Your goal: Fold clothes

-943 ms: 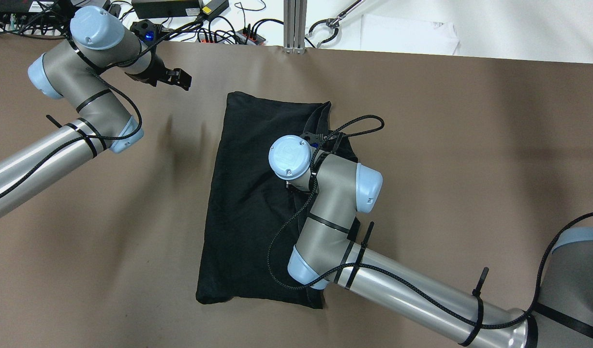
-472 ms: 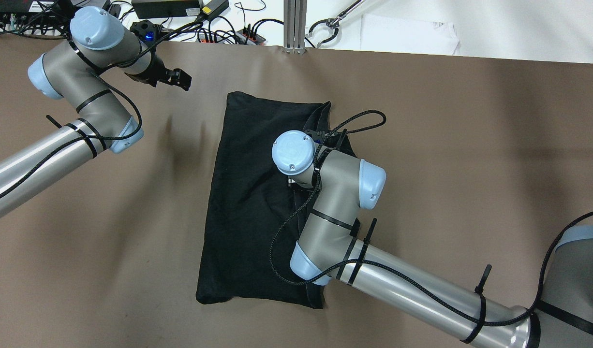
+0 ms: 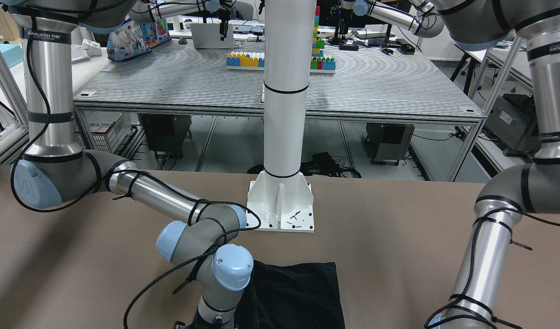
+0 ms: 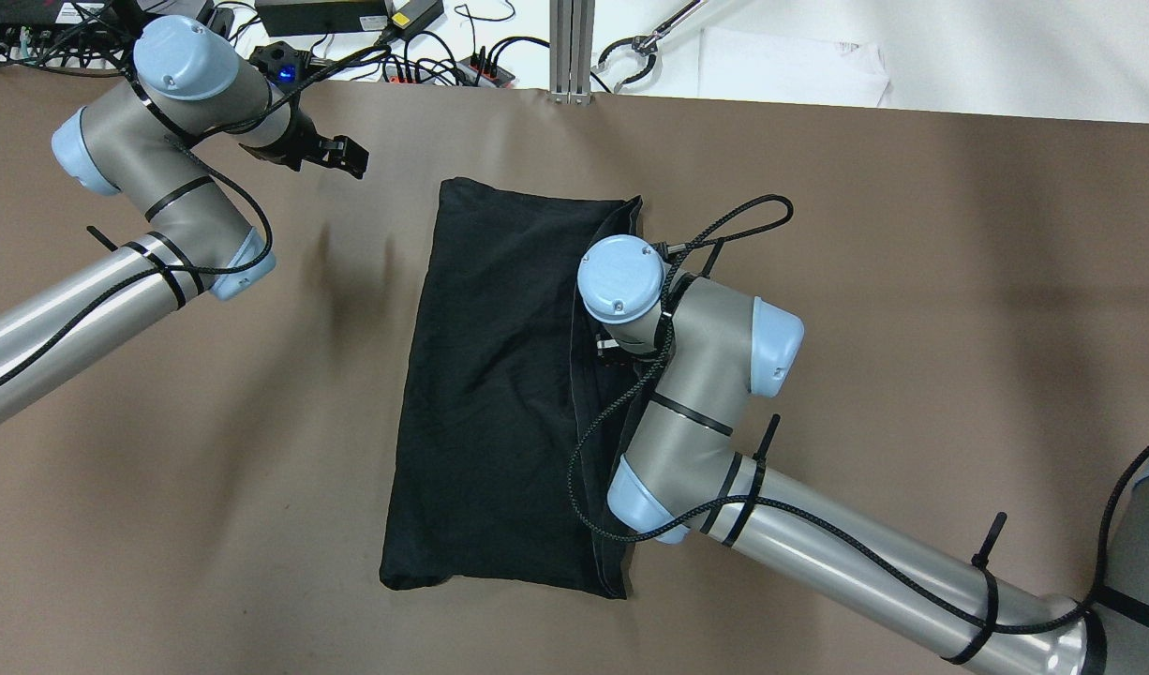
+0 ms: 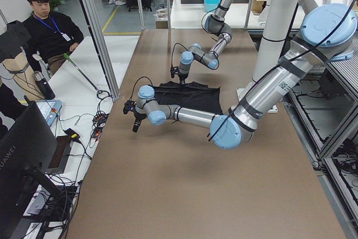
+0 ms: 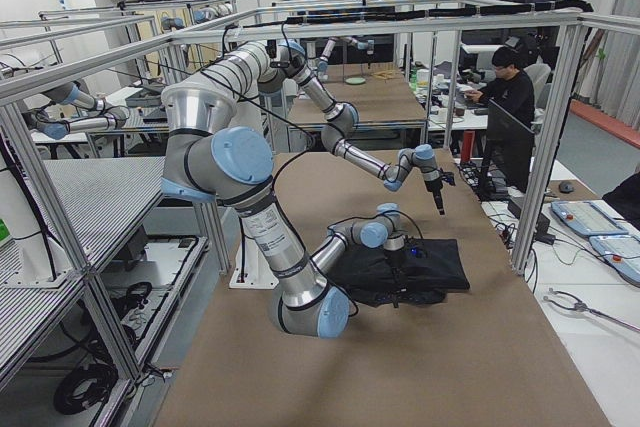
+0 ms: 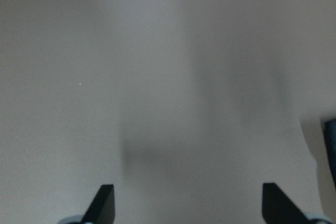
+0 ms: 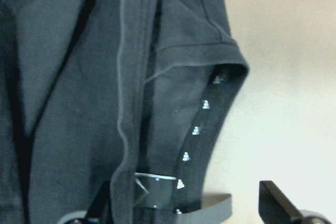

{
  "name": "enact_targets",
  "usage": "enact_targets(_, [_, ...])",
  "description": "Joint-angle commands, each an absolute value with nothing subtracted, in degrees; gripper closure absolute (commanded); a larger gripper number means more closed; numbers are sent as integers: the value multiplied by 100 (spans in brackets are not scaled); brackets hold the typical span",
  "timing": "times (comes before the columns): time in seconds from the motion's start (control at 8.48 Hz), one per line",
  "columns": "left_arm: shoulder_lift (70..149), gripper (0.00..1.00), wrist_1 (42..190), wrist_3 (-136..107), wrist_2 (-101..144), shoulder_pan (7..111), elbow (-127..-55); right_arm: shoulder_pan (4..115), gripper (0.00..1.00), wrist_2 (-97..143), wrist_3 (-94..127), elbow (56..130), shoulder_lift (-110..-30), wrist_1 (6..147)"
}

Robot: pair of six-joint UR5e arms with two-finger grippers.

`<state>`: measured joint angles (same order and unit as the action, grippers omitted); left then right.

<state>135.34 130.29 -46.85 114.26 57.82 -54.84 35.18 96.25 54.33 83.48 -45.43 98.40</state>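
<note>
Over the clothes at two o'clock, the right gripper is gaping, empty; left gripper too, elsewhere. Limp, light, I'm guessing: pinch the hem.

Overhead, the right pincer hides under its own wrist; its wrist view crops all but 2 fingertips.

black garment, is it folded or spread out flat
Folded: the black garment lies as a narrow rectangle in the overhead view, and the right wrist view shows its hemmed layers stacked.
</note>
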Motion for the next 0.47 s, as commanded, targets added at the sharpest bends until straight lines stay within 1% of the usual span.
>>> enact_targets(0.0, [13535, 0, 13025, -4685, 11426, 5783, -5484, 3551, 5, 9615, 5221, 9341, -5465, 10011])
enact_targets(0.24, [13535, 0, 13034, -4685, 11426, 5783, -5484, 3525, 5, 9624, 5317, 9421, -5388, 10002])
enact_targets(0.35, [13535, 0, 13025, -4685, 11426, 5783, -5484, 3524, 5, 9633, 5370, 9474, -5161, 10019])
